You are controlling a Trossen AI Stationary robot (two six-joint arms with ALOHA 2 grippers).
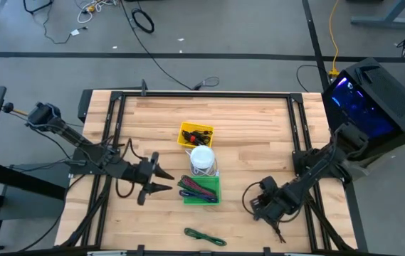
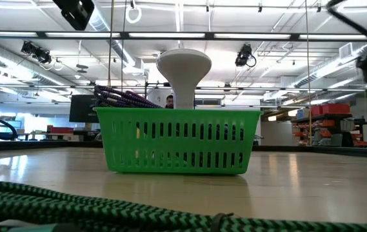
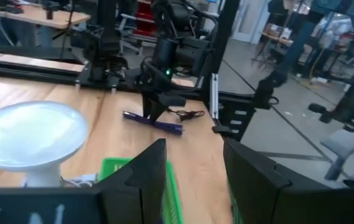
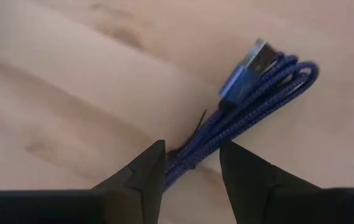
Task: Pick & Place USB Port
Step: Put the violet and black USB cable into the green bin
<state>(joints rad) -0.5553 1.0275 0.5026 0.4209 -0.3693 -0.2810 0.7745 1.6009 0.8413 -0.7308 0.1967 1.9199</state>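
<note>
Starting at the left, the left arm is reaching across the pale wooden table (image 1: pixel 259 121), elbow bent and wrist levelled toward the middle. The left gripper (image 1: pixel 168 180) is hovering just short of the green basket with its dark, wedge-shaped fingers (image 3: pixel 145 180) partly open and nothing between them. Moving to the centre, a small yellow tray (image 1: pixel 185 129) is sitting at the far end of the row. A bundle of black cables is lying inside it. Next to the tray a smooth white stand (image 2: pixel 183 67) is rising on a narrow stem under a broad, rounded top. Beside that, the slatted green basket (image 2: pixel 177 148) is holding bundled purple and green braided cables, some poking over its rim. Nearer the front edge, a green-and-black braided cord (image 1: pixel 205 237) is lying loose on the wood. Over on the right, the right arm is folding down steeply and the right gripper (image 4: pixel 192 152) is pointing at the tabletop. Its jaws are standing apart and unclenched, straddling a coiled blue braided cable (image 4: pixel 251 93) that is resting flat on the wood, metal plug showing at its tip. The USB port is sitting close to the right gripper.
</note>
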